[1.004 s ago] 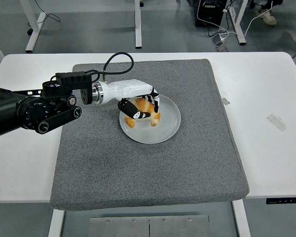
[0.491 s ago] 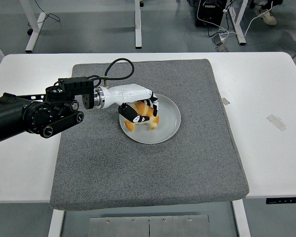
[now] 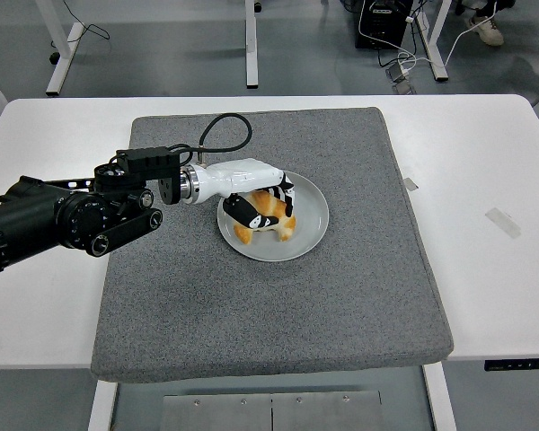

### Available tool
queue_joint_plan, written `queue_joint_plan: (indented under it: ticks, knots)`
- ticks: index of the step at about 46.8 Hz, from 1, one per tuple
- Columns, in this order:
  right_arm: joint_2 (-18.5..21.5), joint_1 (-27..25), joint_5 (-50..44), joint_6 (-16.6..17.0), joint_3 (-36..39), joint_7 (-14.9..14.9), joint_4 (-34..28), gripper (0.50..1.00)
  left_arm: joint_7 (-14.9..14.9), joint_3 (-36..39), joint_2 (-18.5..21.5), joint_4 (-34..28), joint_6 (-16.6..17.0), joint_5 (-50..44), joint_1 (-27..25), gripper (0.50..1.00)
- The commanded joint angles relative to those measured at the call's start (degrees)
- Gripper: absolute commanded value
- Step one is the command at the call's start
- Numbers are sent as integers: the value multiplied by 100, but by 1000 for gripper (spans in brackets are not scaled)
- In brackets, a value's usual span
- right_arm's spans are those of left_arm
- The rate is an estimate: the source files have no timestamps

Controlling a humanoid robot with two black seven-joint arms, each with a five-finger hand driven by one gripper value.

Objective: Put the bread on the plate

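Observation:
A golden-brown piece of bread (image 3: 271,220) lies on the white round plate (image 3: 311,217) in the middle of the grey mat. My left hand (image 3: 265,208), white with black fingers, reaches in from the left and its fingers are curled over the bread, covering most of its top. The bread rests low, against the plate's surface. My right arm does not show.
The grey mat (image 3: 278,305) covers the table's centre. On the white table at the right lie a piece of clear tape (image 3: 503,222) and a small scrap (image 3: 410,183). A black cable (image 3: 226,126) loops above the wrist. Table legs and cables stand beyond the far edge.
My left arm has shifted right and a little lower, bringing the bread down onto the plate. The hand stays curled over the bread.

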Motion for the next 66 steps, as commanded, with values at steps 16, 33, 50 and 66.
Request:
queue_joint_plan:
  ticks: [16,33,50,66]
  knots:
    - [0,0,0,2,4,0,1,1000,1,-9,-8,128,-1,-78,18,581]
    - [0,0,0,2,-4,0,1,1000,1,-62,-52,146,8,-183,18,922]
    - [0,0,0,2,-4,0,1,1000,-8,-106,-17,146,157,-1422,-52,968]
    - [0,0,0,2,-4,0,1,1000,80,-440,123,137,61,-3741,-280,975]
